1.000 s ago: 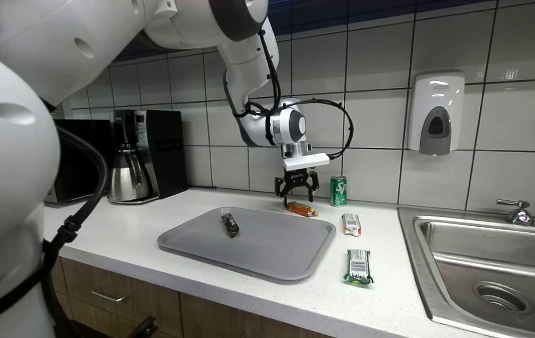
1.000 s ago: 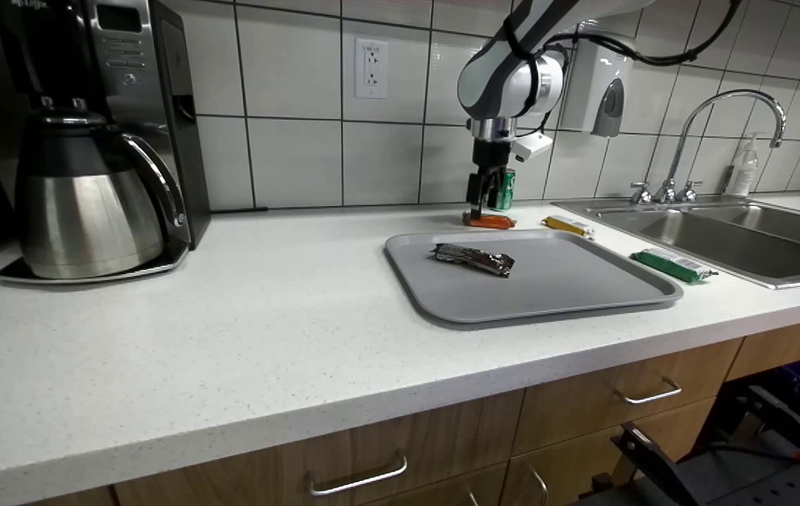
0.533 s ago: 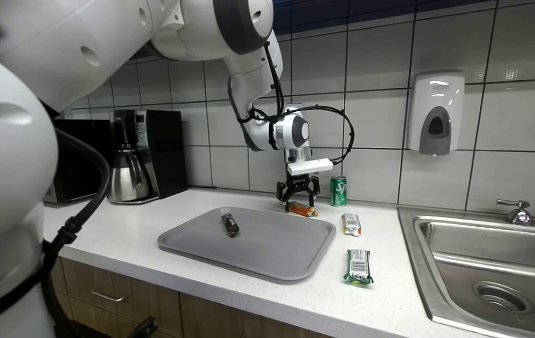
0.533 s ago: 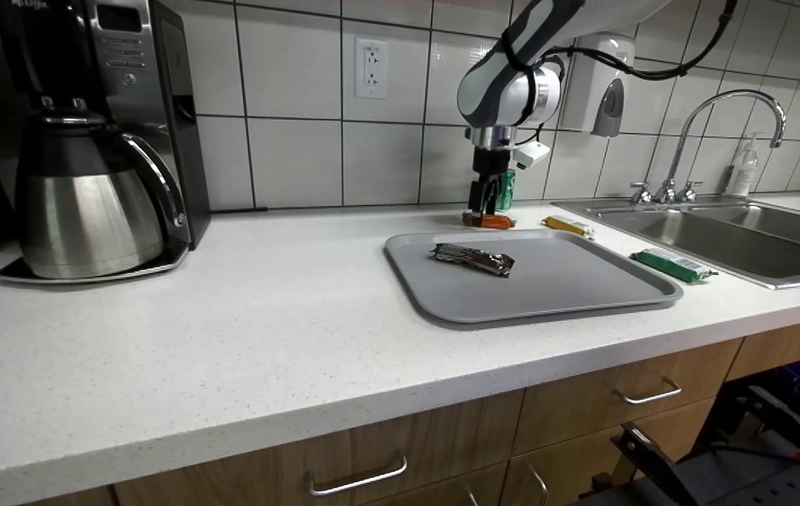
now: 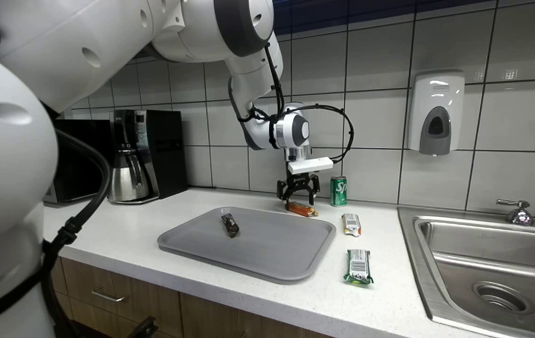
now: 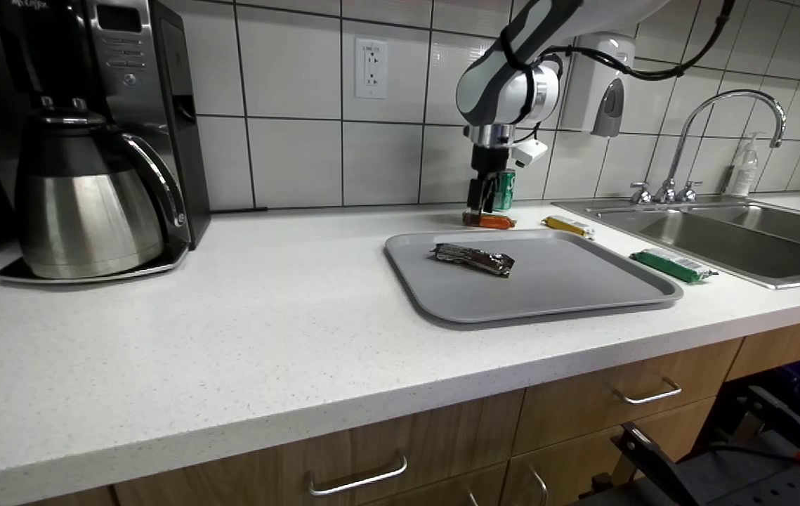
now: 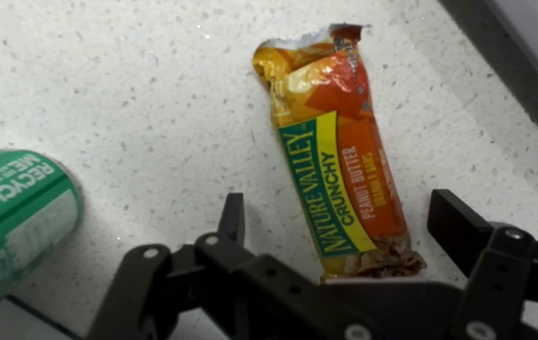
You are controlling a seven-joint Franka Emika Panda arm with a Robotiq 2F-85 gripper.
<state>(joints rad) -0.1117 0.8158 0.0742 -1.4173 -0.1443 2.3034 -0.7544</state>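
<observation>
Gripper (image 7: 336,212) spread abt PB bar (image 7: 337,163), end prob. covered, wrist-view can (image 7: 18,222) cropped

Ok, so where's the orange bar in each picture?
In an exterior view: the orange bar is right of and below the middle, left of the green can.
In an exterior view: the orange bar is right of and slightly above the middle, below the green can.
In the wrist view: the orange bar is just right of the middle, right of the green can.
Shared landmark: the green can.
</observation>
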